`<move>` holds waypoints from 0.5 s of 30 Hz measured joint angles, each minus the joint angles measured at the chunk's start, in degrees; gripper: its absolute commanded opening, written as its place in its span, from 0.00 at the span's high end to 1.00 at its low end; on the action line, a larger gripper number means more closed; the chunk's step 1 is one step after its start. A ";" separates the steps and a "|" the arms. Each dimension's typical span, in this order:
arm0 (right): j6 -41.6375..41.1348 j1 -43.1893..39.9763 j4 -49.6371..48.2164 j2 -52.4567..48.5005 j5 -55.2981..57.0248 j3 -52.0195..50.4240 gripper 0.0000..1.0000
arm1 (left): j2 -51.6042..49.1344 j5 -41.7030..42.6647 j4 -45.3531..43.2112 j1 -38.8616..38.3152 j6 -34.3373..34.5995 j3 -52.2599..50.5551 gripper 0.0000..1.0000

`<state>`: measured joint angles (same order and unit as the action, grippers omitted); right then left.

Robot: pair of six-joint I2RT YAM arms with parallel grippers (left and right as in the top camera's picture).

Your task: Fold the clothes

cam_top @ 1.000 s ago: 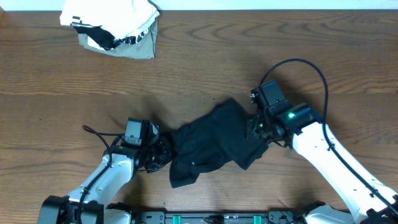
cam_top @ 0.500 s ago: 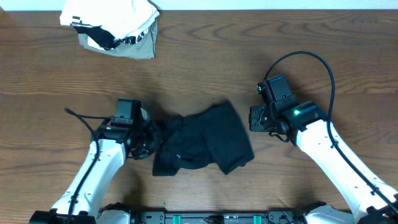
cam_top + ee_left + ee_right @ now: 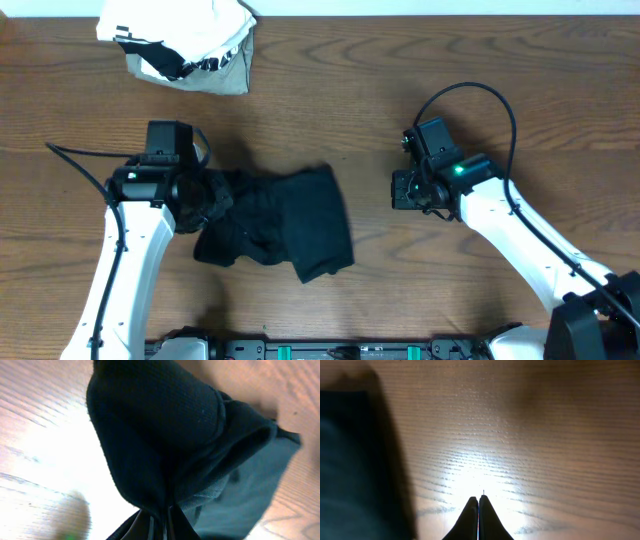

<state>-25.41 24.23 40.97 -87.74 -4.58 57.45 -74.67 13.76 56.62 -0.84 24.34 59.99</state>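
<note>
The clothes (image 3: 285, 222), one crumpled black garment, lie on the wooden table left of centre. My left gripper (image 3: 212, 198) is shut on the garment's left edge, and the pinched black fabric (image 3: 170, 445) bunches up from its fingertips in the left wrist view. My right gripper (image 3: 398, 190) is shut on nothing, hovering over bare wood to the right of the garment. In the right wrist view its closed tips (image 3: 478, 501) point at bright wood, with the dark garment edge (image 3: 355, 465) off to the left.
A white-and-grey bundle with black-and-white striped trim (image 3: 185, 42) lies at the back left of the table (image 3: 400, 90). A black cable (image 3: 470, 95) loops above the right arm.
My left gripper has dragged the garment leftwards and up across the table. My right gripper has let go of the garment's right side, closed, and stayed off to the right.
</note>
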 measured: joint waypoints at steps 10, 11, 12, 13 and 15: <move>-0.11 0.46 -1.84 -0.28 -0.46 0.00 0.96 | -0.28 -1.66 0.59 -6.45 0.04 1.11 0.94; -0.22 0.66 -2.01 -0.31 -0.72 0.00 0.96 | -0.59 -1.81 0.59 -7.76 0.26 1.14 0.94; -0.31 1.05 -2.23 -0.31 -0.90 0.00 0.96 | -0.94 -1.99 0.61 -8.92 0.50 1.14 0.94; -0.61 1.36 -2.49 -0.31 -1.09 0.00 0.96 | -1.40 -2.10 0.57 -10.21 0.83 1.14 0.94; -1.14 2.10 -2.95 -0.31 -1.29 0.00 0.96 | -2.51 -2.21 0.42 -12.87 1.57 1.14 0.94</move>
<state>-26.55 26.33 38.02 -88.05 -5.87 57.45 -77.19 11.55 57.04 -13.72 25.91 61.12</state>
